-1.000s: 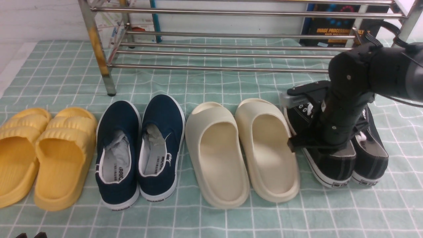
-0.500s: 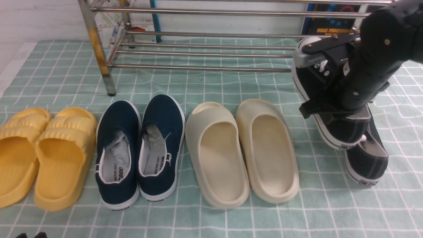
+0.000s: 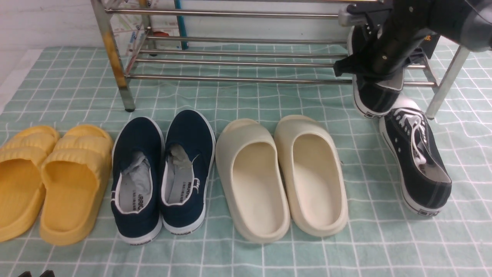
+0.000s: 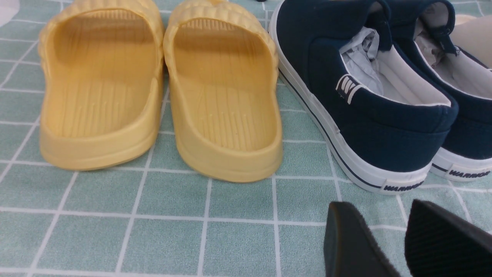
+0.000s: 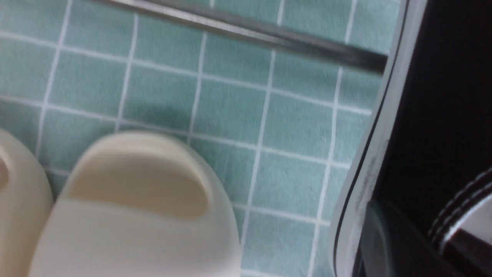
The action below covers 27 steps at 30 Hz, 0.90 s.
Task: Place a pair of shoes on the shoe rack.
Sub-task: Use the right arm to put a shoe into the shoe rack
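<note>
Shoe rack (image 3: 238, 79) stands at the far side of the tabletop (image 3: 246, 254). One black sneaker (image 3: 374, 98) hangs before its right end, apparently clamped in my right fingers (image 3: 346, 68). The other sneaker (image 3: 419, 161) lies just below on the tabletop. Left fingers (image 4: 346, 242) are apart and empty.

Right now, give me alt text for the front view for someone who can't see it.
The right gripper holds one black sneaker in the air by the steel shoe rack. The other sneaker sits on the green checked cloth beside cream slides, navy shoes and yellow slides.
</note>
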Each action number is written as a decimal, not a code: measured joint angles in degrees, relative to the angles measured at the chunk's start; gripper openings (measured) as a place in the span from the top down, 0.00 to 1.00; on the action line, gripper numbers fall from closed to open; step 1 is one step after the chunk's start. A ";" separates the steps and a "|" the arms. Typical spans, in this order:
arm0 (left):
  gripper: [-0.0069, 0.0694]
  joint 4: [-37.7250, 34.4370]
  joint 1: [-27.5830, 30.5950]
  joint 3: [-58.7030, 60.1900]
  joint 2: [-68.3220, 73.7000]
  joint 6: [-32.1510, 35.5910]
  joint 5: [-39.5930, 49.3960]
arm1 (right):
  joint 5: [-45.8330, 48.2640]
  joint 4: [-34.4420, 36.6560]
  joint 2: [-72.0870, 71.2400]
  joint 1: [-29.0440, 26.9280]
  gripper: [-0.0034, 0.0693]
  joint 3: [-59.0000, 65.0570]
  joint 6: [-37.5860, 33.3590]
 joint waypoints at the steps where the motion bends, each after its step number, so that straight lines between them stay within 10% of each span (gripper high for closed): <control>1: 0.60 0.00 0.00 0.00 0.00 0.00 0.00 | 1.87 1.36 1.86 -0.19 0.93 -3.56 -1.56; 16: 0.60 0.00 0.00 0.00 0.00 0.00 0.00 | 7.78 7.26 8.92 -1.25 0.90 -14.61 -11.74; 27: 0.60 0.00 0.00 0.00 0.00 0.00 0.00 | 7.86 8.86 6.31 -1.70 0.28 -14.58 -16.16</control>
